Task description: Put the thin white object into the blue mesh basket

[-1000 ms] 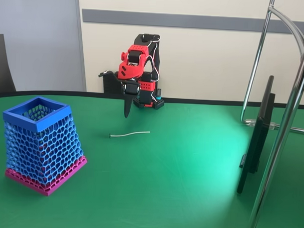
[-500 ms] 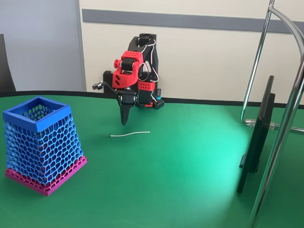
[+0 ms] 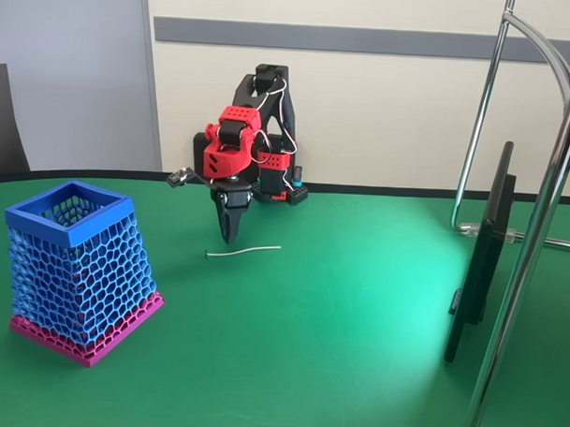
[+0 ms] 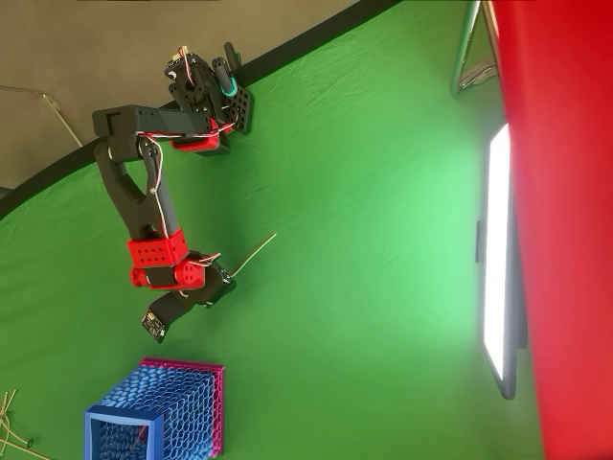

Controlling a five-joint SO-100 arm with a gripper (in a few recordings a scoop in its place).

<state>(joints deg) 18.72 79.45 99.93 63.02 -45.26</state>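
Approach step: your gripper (image 3: 229, 238), seemingly clenched empty, hung just above the thin white object (image 3: 243, 250); opening, then descent, looked next.

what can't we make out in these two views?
- Gripper jaw state: in the fixed view the fingers merge into one dark point; in the overhead view the black gripper body covers them.
- Left end of the thin white object: runs under the gripper in the overhead view.
- Whether the tip touches the strand: fixed view is too coarse.
- Inside of the blue mesh basket: mesh walls hide the floor.
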